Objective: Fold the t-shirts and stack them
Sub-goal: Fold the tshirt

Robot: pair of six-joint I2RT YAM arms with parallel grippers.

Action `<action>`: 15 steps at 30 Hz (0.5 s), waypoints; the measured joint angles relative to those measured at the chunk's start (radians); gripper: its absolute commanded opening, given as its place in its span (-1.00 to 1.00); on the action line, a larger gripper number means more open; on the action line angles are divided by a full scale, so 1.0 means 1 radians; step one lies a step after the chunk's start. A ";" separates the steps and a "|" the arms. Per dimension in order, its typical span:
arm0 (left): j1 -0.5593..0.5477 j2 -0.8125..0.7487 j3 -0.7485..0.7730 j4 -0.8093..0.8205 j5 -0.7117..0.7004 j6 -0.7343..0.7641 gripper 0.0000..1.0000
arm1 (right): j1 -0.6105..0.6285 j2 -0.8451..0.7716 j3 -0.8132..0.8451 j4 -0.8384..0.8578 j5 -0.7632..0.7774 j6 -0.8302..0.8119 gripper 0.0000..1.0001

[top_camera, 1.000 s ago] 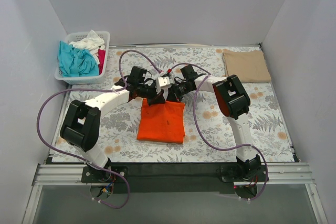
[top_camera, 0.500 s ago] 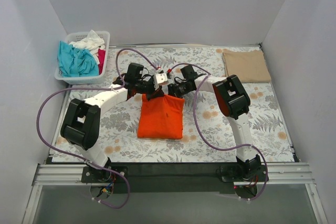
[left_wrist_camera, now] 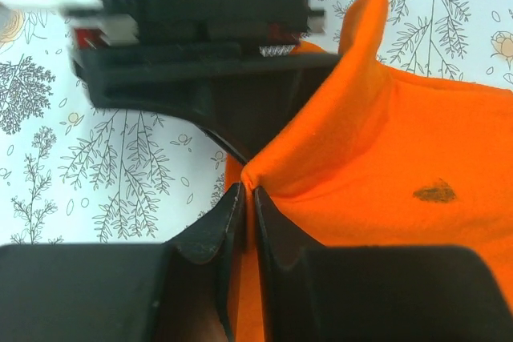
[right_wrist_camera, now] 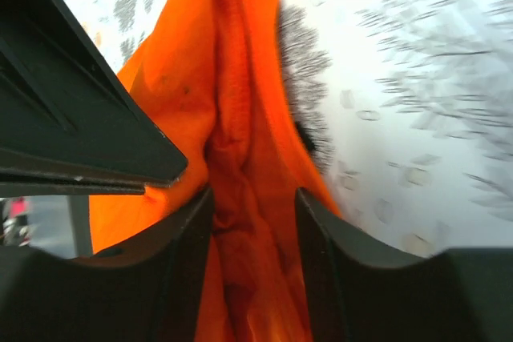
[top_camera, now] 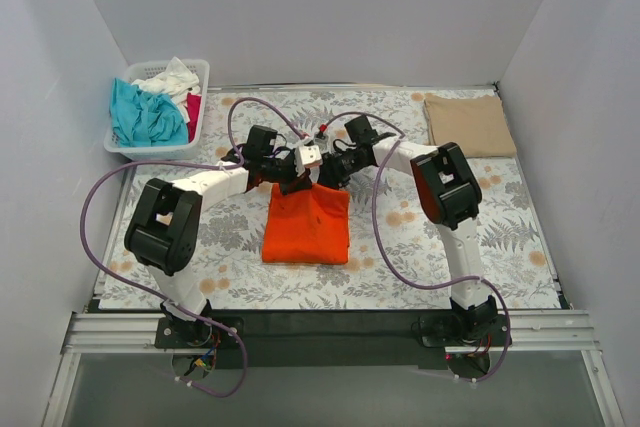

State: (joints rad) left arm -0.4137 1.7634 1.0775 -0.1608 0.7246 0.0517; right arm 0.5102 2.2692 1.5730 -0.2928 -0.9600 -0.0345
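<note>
The bright orange t-shirt lies folded mid-table, its far edge raised. My left gripper and right gripper meet at that far edge, nearly touching. In the left wrist view the left gripper is shut on a thin fold of the orange shirt. In the right wrist view the right gripper is partly open around a thick bunch of orange cloth. A tan t-shirt lies folded at the far right corner.
A white slatted basket stands at the far left, holding teal, white and pink-red shirts. Purple cables loop over both arms. White walls close in the table on three sides.
Both grippers stayed close together at the orange shirt's far edge, and the right one opened partway. The shirt's near edge slid a little away from the bases, and the shirt now looks narrower.
</note>
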 measured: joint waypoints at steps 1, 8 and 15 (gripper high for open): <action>0.000 0.000 0.000 0.002 -0.002 -0.002 -0.69 | -0.006 -0.006 0.011 -0.016 0.027 -0.009 -0.06; 0.005 -0.008 0.030 -0.032 -0.057 -0.103 -0.18 | -0.103 -0.078 0.112 -0.112 0.183 -0.063 -0.06; 0.095 -0.091 0.065 -0.084 -0.068 -0.303 -0.22 | -0.169 -0.222 0.115 -0.169 0.183 -0.097 -0.19</action>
State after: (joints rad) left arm -0.3183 1.6722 1.1423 -0.2447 0.6563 -0.2508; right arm 0.3408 2.0472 1.6882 -0.4622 -0.7773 -0.1318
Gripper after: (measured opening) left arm 0.428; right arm 0.444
